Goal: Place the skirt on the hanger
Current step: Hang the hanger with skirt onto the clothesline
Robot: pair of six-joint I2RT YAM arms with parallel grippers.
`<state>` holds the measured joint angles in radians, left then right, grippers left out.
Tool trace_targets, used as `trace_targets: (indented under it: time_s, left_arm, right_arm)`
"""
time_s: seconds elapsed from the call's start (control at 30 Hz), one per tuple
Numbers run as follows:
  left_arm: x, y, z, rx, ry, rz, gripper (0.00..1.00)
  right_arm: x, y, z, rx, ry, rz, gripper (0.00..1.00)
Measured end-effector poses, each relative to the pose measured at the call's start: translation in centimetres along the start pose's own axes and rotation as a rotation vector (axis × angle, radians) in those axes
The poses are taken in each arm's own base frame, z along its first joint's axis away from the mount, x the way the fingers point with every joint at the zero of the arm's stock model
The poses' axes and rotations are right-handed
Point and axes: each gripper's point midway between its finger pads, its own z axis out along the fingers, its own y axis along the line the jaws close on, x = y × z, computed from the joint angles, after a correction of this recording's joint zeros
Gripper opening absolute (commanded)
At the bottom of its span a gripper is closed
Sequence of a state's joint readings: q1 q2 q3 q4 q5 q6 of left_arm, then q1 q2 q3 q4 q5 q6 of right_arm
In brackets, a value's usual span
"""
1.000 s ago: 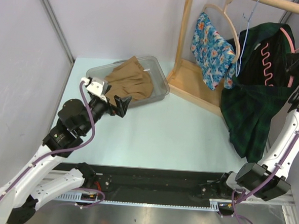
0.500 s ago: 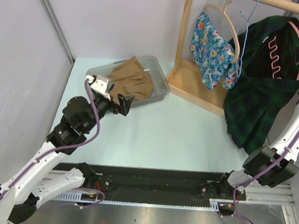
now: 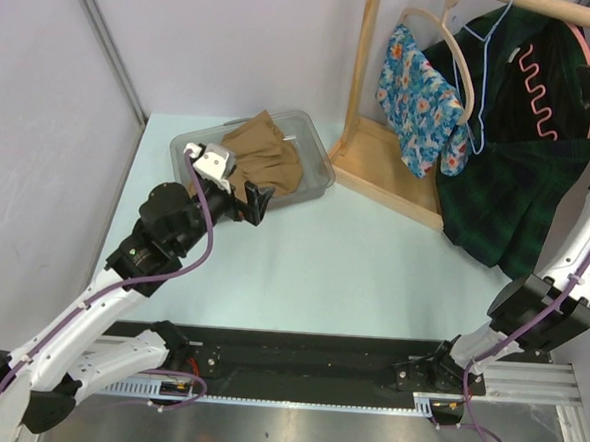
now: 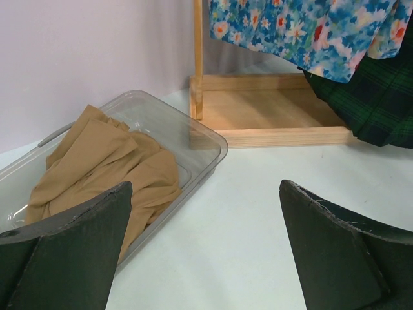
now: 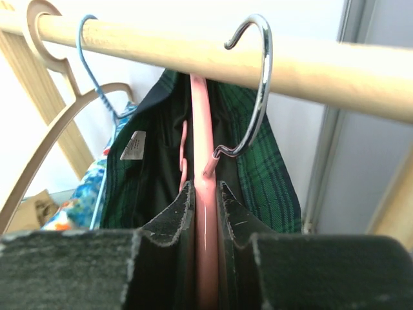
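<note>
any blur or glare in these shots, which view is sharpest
Right wrist: wall behind the wooden rod is washed out, the fingers soft up close. Left wrist: sharpest, tan garment and clear bin crisp. Top: even light, faint shadows.

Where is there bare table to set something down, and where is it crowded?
Free: the table between the clear bin, the wooden rack base and the black rail. Crowded: tan cloth lies in the bin, the left gripper at its front; the green skirt and floral cloth hang over the rack base.
</note>
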<state>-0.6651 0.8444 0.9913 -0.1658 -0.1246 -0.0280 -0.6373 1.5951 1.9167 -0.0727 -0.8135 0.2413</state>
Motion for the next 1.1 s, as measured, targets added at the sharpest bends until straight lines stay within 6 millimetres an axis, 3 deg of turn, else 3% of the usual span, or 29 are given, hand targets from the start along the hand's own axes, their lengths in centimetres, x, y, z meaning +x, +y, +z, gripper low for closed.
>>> trace_targets:
  time_s: [0.17,0.3,0.67,1.0,1.07,1.1]
  left_arm:
    - [0.0,-0.1,0.3,0.003,-0.002,0.0,1.0]
    - [0.0,-0.1,0.3,0.005,-0.003,0.0,1.0]
    - [-0.2,-0.2,0.3,0.006,-0.006,-0.002,1.0]
    - [-0.6,-0.3,0.3,0.006,-0.015,-0.029,1.0]
    - [-0.6,-0.3,0.3,0.005,-0.015,-0.031,1.0]
    - [-0.6,-0.3,0.3,0.005,-0.015,-0.036,1.0]
  right_arm:
    - [-0.7,1.0,1.6,0.115,0.01,-0.072,0.0]
    - [-0.7,0.7,2.8,0.23,0.031,-0.12,0.0]
    - [1.9,-5.3,3.0,0.516,0.102,-0.159,0.0]
    - [1.4,-7.6,2.7,0.561,0.078,-0.154,0.0]
    - [1.6,-7.6,2.5,0.565,0.072,-0.156,0.07]
    - [1.8,-7.5,2.3,0.569,0.067,-0.154,0.29]
